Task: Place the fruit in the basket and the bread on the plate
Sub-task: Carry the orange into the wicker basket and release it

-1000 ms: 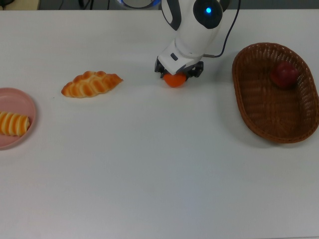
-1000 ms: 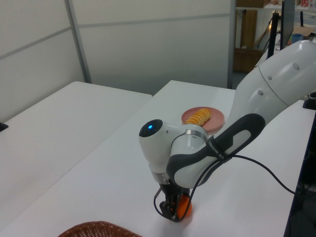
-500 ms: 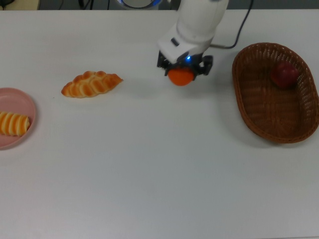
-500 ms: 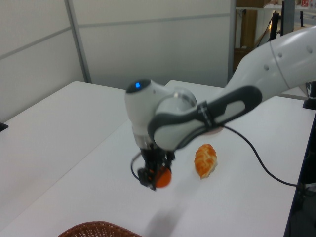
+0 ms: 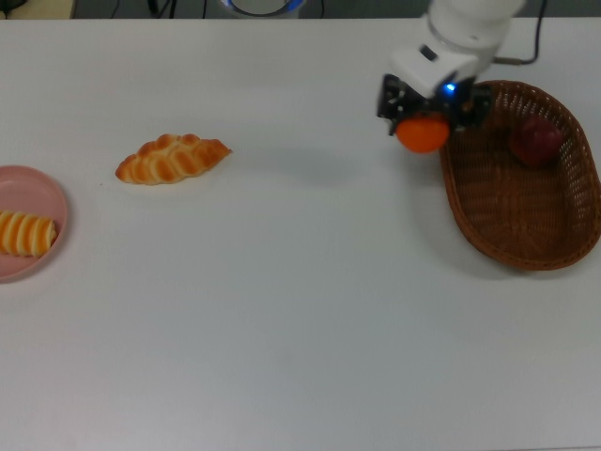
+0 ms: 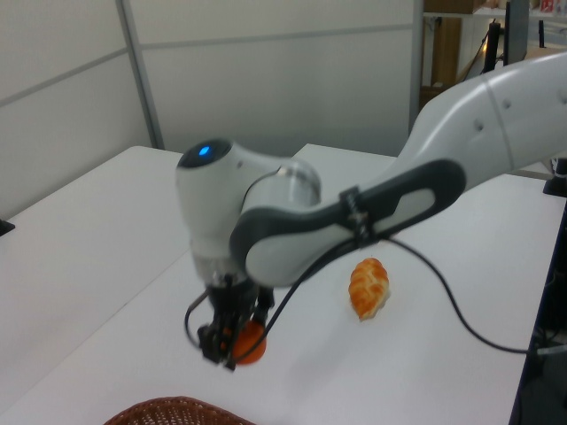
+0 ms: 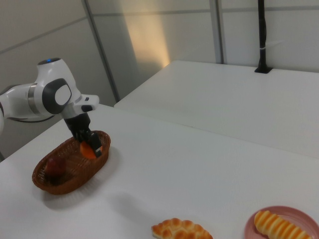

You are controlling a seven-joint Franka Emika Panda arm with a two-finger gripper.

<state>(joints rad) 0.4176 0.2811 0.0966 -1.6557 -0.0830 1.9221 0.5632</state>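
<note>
White tabletop [image 5: 300, 310] carries two loaves: striped bread [image 5: 25, 233] on the pink plate [image 5: 47, 193], braided bread [image 5: 172, 158] lying bare. Beyond, the gripper [image 5: 424, 120] clamps one mandarin [image 5: 422, 133] above the basket [image 5: 488, 211] rim; one apple [image 5: 535, 142] sits inside.

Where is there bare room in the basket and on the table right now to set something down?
The basket is bare across its near half; the apple sits at its far end. The table is open between the braided loaf and the basket. It is crowded at the basket's rim, where the gripper holds the mandarin.
</note>
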